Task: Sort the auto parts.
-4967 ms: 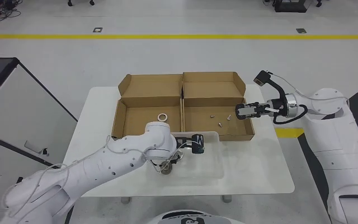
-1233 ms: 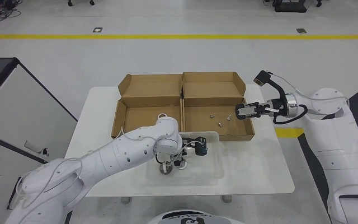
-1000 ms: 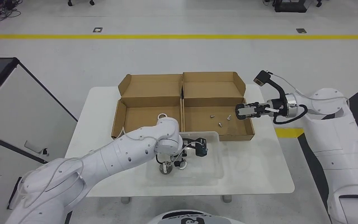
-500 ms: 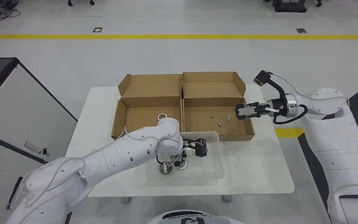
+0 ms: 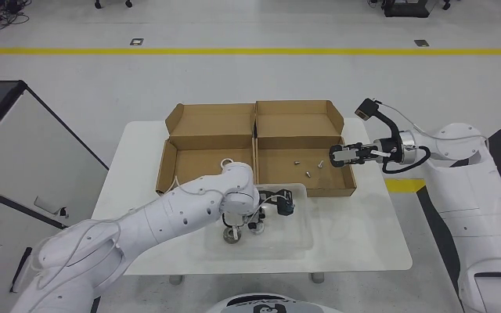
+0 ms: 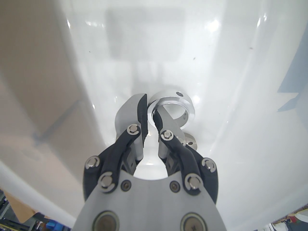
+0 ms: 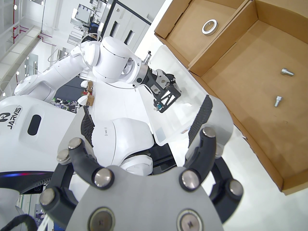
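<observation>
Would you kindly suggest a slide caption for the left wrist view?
Left gripper pinching the wall of a metal ring inside the white bin, one finger through its bore.

A bright, polished metal collar ring (image 6: 182, 100) is seen in a glossy, translucent white plastic bin (image 6: 240, 49). Ribbed matt black rubber pads (image 6: 142, 116) are fitted to the left claw (image 6: 149, 114). Matt brown cardboard boxes (image 5: 196, 164), at 12 o'clock from the bin, are set on a smooth white worktop (image 5: 360, 227).

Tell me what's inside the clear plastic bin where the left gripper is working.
A silver metal collar ring, its wall pinched by the left gripper. A round metal part lies beside it, mostly covered by the fingers.
</observation>
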Controlling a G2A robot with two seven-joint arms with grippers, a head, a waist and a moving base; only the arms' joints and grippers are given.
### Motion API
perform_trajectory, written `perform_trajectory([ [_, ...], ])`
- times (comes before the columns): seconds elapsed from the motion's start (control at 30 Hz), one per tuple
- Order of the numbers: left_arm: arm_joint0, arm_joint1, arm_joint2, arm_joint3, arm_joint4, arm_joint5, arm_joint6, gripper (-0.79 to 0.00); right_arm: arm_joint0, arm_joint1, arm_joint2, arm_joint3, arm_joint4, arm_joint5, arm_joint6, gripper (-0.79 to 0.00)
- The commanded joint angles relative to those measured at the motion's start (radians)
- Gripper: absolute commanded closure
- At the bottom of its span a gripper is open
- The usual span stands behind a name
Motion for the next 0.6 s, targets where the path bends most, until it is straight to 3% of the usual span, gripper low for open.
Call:
perform_trajectory([
  [0.0,-0.001,0.01,-0.019,-0.028,-0.013,0.005,-0.014,0.0,0.0,0.0,0.0,0.0,0.0,0.0,0.0,-0.785],
  [0.3,0.023,0.096,-0.138,-0.212,-0.094,0.001,-0.033,0.0,0.0,0.0,0.0,0.0,0.0,0.0,0.0,-0.785],
  [0.57,0.122,0.21,-0.35,-0.353,-0.188,-0.081,0.049,0.0,0.0,0.0,0.0,0.0,0.0,0.0,0.0,-0.785],
])
